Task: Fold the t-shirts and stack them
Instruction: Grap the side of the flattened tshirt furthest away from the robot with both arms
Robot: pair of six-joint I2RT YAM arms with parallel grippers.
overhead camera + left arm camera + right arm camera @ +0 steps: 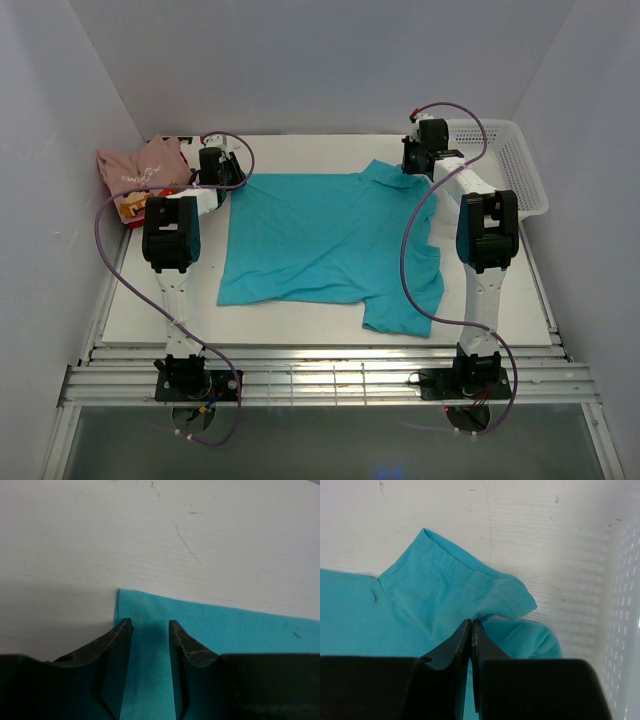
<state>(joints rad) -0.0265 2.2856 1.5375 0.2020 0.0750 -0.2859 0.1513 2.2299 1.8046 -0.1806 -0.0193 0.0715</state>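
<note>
Laying the teal t-shirt (pixel 330 235) flat on the table (pixel 300 325), not yet folded.
The left gripper (pixel 150 626) has its jaws apart over the far-left hem corner; the right gripper (pixel 471 622) is pressed together and seems to pinch the far-right sleeve. If the right arm pulls while the left one is loose, the cloth may drag and wrinkle toward the white mesh basket (pixel 520 175). I count one spread shirt, one pile of folded shirts (pixel 140 165) with pink on top, one basket, two grippers.

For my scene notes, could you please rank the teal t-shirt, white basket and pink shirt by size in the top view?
1. teal t-shirt, clearly largest
2. white basket, probably
3. pink shirt; close to the basket, both partly hidden
</note>
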